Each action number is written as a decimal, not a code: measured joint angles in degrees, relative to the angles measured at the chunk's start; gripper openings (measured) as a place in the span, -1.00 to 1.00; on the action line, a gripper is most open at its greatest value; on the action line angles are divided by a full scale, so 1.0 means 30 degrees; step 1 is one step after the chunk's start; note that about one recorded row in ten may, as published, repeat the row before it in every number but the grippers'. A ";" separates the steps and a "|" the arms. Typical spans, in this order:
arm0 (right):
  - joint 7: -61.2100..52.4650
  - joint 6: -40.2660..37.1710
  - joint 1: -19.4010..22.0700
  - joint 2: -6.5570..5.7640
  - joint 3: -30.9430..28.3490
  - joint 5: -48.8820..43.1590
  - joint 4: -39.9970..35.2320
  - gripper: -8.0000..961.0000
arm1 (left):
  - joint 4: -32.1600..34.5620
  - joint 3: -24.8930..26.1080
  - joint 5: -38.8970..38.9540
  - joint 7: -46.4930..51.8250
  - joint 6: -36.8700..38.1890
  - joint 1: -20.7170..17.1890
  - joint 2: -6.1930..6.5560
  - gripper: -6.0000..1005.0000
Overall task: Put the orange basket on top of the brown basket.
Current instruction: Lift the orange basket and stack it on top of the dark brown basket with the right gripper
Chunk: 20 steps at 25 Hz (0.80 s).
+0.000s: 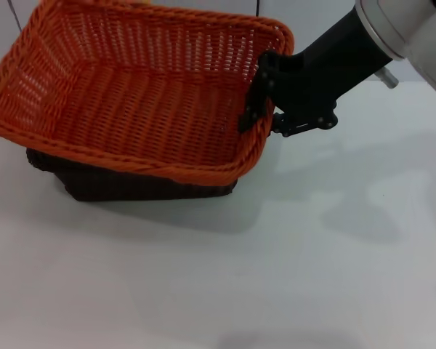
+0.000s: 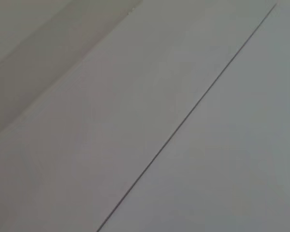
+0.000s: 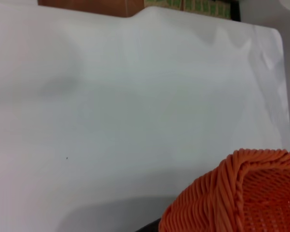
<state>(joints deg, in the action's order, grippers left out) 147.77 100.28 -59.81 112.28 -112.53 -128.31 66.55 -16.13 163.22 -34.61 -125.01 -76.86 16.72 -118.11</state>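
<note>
Head view: my right gripper [image 1: 256, 102] jaws pinch the orange basket [image 1: 131, 94] rim at 3 o'clock, over the brown basket [image 1: 131, 183]. Next, probably lower it flat.

Right tool [image 1: 264, 102] clamped, arm extended

Your head camera looks forward and down, close over the orange basket [image 1: 138, 94] held above the white surface [image 1: 312, 276]. Your right wrist camera shares that basket's corner and the surface beyond; your left wrist camera sees only blank pale panels.
</note>
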 joint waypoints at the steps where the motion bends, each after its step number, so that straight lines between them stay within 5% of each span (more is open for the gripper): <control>1: 0.0047 -0.0026 0.0066 0.0015 0.0022 -0.0032 0.0057 -0.66 | 0.0051 -0.0008 0.0000 0.0001 -0.0076 -0.0032 -0.0002 0.03; 7: 0.0117 -0.0493 0.0301 0.0124 0.0203 -0.0091 0.0036 -0.66 | 0.0179 -0.0039 -0.0005 -0.0149 -0.0228 -0.0122 -0.0006 0.03; 10: -0.1062 -0.1546 0.0333 0.0687 0.0082 0.0044 0.0301 -0.66 | 0.0184 -0.0040 -0.0007 -0.0263 -0.0141 -0.0064 0.0001 0.03; 13: -0.4614 -0.2668 0.0101 0.1443 0.0063 0.0855 0.1206 -0.66 | -0.0673 -0.0483 -0.0029 -0.0353 0.0329 0.0153 0.0115 0.03; 20: -1.5368 -0.7703 -0.0163 0.2155 0.2463 0.5037 0.2136 -0.66 | -0.1679 -0.0601 -0.0029 -0.0581 0.0759 0.0055 0.0164 0.03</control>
<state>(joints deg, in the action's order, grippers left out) 101.67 77.17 -60.30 118.74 -105.14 -113.20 72.96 -21.17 161.42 -34.69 -126.75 -74.58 16.89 -117.62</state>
